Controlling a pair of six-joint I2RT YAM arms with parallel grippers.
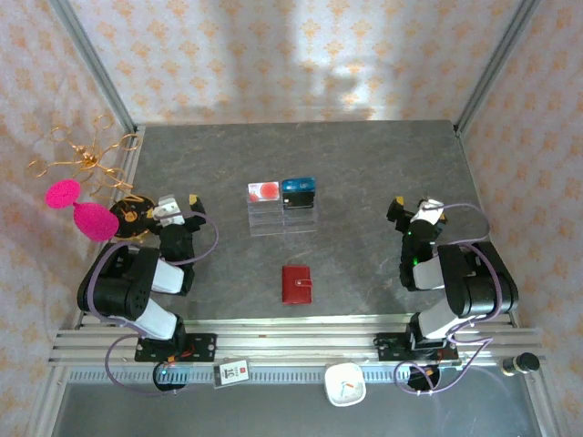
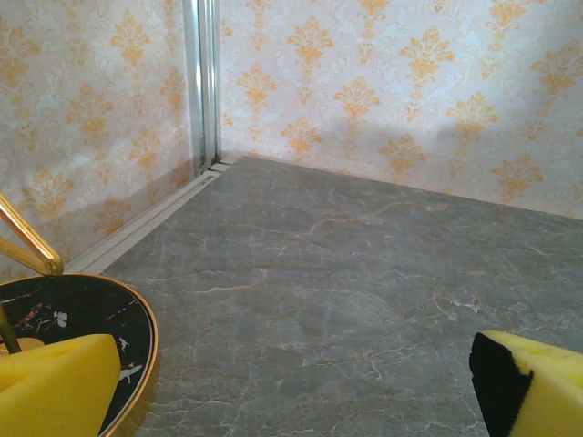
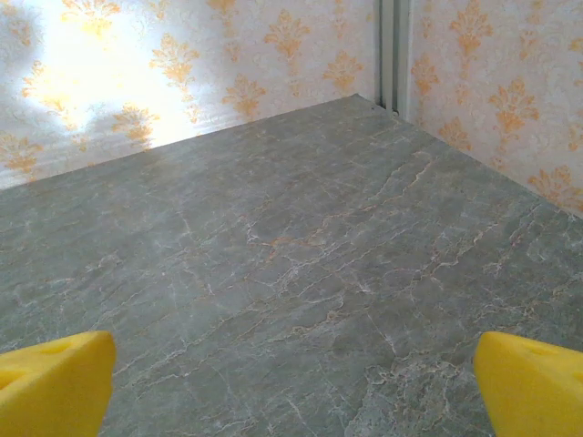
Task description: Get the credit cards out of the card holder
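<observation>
The red card holder lies closed on the grey table near the front middle, its snap tab on the right side. The credit cards are in view in the clear stand. My left gripper rests at the left, well away from the wallet, and stands open, with its yellow fingertips wide apart beside the black dish. At the right my right gripper also stands open, yellow fingertips spread with nothing between them.
A clear acrylic tiered stand behind the wallet carries a red-and-white card and a blue card. A black gold-rimmed dish with a gold wire stand and pink shapes sits at the far left. Patterned walls enclose the table.
</observation>
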